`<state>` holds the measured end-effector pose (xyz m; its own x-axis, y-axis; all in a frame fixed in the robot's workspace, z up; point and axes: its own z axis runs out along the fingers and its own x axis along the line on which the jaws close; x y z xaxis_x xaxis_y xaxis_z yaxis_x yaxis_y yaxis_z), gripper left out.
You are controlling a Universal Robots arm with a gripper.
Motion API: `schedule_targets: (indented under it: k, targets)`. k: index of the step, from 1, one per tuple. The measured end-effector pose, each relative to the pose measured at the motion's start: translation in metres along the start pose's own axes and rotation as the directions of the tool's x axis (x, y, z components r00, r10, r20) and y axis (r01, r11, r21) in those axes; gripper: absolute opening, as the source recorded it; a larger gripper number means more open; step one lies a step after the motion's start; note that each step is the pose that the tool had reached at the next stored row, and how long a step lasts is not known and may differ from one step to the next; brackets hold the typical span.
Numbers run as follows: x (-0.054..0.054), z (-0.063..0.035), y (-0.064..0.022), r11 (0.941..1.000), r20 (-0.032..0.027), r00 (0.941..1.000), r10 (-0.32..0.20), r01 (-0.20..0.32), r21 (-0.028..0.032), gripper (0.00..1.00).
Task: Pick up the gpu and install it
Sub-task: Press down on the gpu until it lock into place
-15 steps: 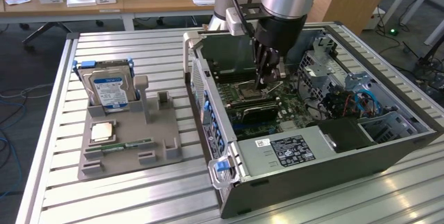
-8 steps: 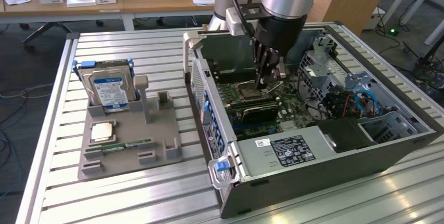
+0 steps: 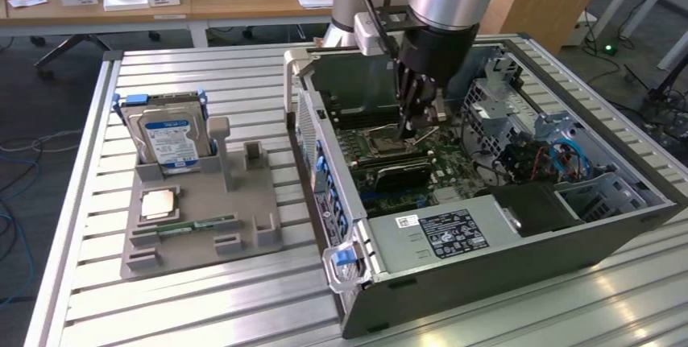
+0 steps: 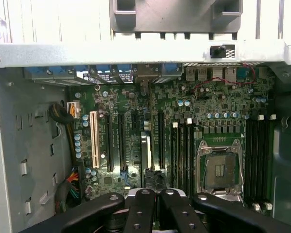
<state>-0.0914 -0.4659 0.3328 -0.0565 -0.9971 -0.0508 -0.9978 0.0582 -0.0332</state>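
In the exterior view, you are looking at the hand [image 3: 417, 131] reaching straight down into the open computer case [image 3: 484, 274], which is lying on the tabletop [image 3: 193, 315]. Its fingertips are hanging well above the motherboard, over the gpu. The gpu [image 3: 404, 174] is appearing as a dark, narrow card standing on edge on the board, just beside and below the fingertips, on the side nearer the camera. Its long axis is running across the board, towards the case's rear wall at the exterior view's left. In the wrist view, you are seeing the hand [image 4: 153, 194] with its fingers [image 4: 141, 208] pressed together. The gpu [image 4: 145, 150] is showing edge-on as a thin pale strip. It is running straight out from the fingertips, between the long black expansion slots, towards the rear ports, with the CPU socket [image 4: 219, 170] lying off to one side. The card is lying directly in line with the hand and under its tips. The fingers are not pinching its edge.
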Motion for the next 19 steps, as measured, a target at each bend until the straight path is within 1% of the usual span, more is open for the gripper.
schedule_targets:
  k: [19]
  targets:
    - [0.002,0.0345,0.0011,1.0,-0.0001,1.0,0.002,-0.002,0.0001,0.11]
